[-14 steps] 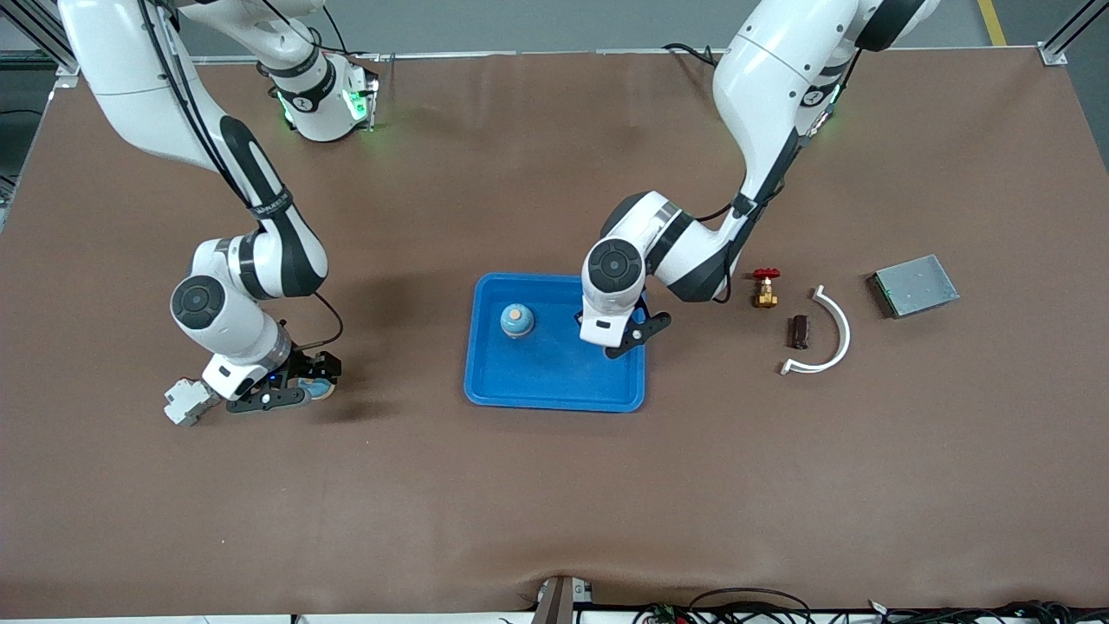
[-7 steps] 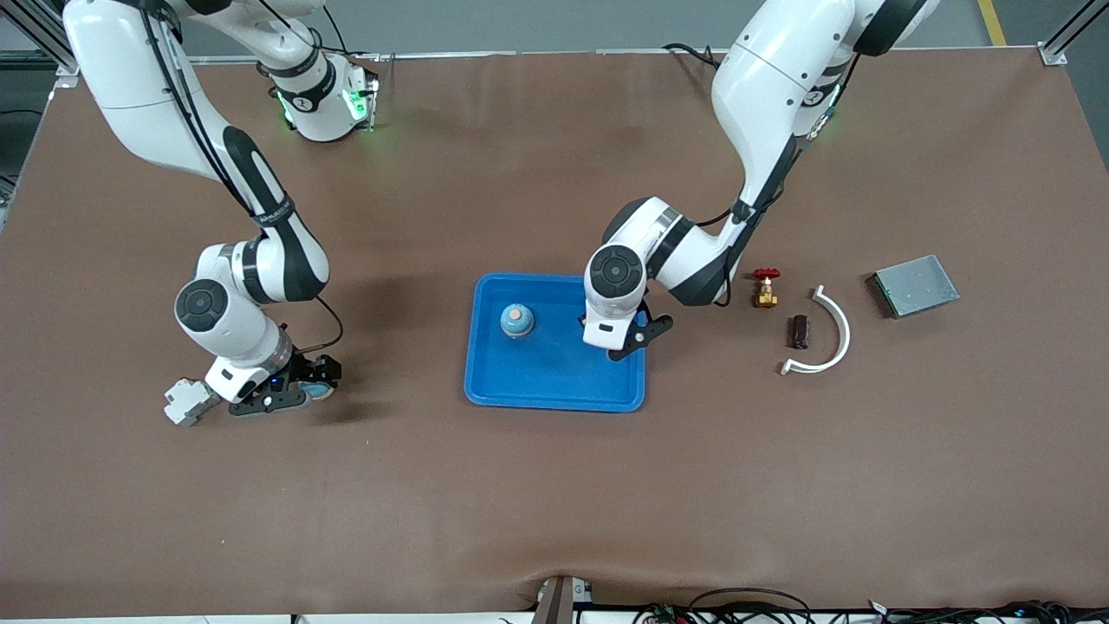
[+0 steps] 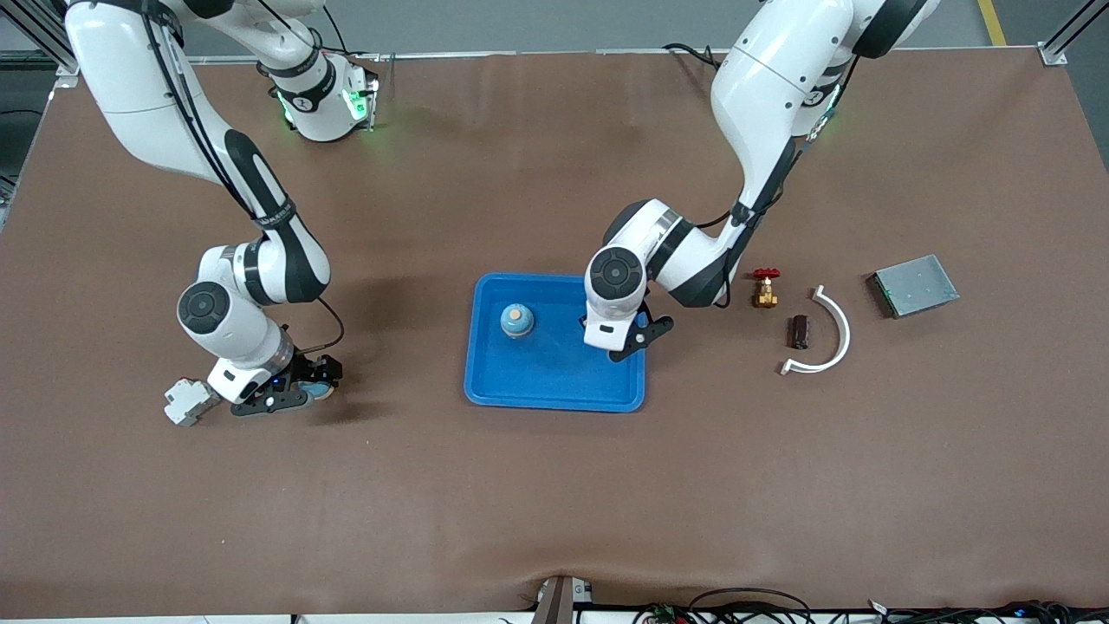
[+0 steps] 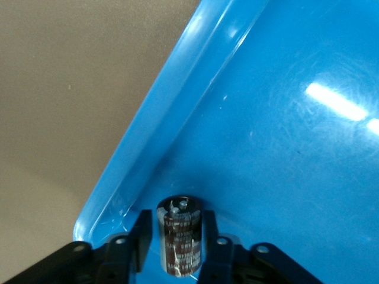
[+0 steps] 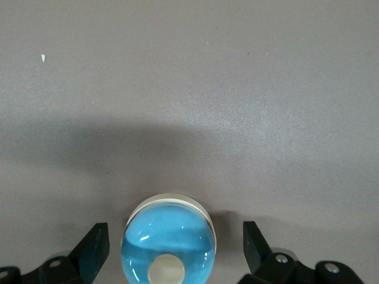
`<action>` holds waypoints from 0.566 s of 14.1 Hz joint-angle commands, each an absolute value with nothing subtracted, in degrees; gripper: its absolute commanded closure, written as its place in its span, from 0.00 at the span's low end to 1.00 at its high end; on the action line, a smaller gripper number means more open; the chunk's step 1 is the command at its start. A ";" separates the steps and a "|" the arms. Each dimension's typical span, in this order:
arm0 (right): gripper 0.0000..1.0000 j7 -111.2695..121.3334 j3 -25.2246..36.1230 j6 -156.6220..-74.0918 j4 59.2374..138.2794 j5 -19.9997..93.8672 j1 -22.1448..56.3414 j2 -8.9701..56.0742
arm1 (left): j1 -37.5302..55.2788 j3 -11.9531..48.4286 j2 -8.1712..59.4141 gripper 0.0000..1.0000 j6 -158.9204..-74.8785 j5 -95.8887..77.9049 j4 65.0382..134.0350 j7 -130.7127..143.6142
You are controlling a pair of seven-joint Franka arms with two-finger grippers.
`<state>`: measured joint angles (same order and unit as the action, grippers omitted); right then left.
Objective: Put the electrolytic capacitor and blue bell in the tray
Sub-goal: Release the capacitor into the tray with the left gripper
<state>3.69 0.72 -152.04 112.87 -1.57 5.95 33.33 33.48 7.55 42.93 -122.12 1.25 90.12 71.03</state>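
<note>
The bright-blue tray [image 3: 554, 377] lies mid-table. My left gripper [image 3: 637, 334] is low inside it, at the corner toward the left arm's end. In the left wrist view the dark electrolytic capacitor [image 4: 180, 242] rests on the tray floor [image 4: 284, 148] between the left gripper's [image 4: 176, 218] fingers, with a thin gap on each side. My right gripper [image 3: 290, 392] is down at the table toward the right arm's end, open, its fingers wide on either side of a blue bell [image 5: 169, 245] [image 3: 322, 390] without touching it. Another blue domed bell [image 3: 516, 321] stands in the tray.
A small white block [image 3: 186, 401] lies beside the right gripper. Toward the left arm's end lie a red-handled brass valve [image 3: 765, 288], a small dark block [image 3: 798, 332], a white curved strip [image 3: 830, 334] and a grey metal plate [image 3: 914, 284].
The left gripper's jaws have parted slightly from the capacitor, which stays on the tray floor. The right arm has barely shifted over its bell.
</note>
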 commanded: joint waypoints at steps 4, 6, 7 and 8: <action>0.00 4.13 -0.09 -151.70 111.71 -2.37 4.83 34.54 | 33.31 7.21 41.93 0.00 -121.91 2.55 89.65 71.54; 0.17 4.13 -0.09 -151.18 111.71 -2.46 5.10 34.45 | 32.61 6.94 39.48 0.00 -119.02 2.64 89.47 71.46; 0.92 3.43 -0.09 -151.08 111.71 -2.37 5.45 34.45 | 31.82 6.94 37.81 0.00 -117.44 2.64 89.47 70.58; 1.00 3.17 -0.09 -151.08 111.71 -2.29 5.54 34.45 | 30.60 6.94 36.05 0.00 -115.51 2.64 89.56 67.44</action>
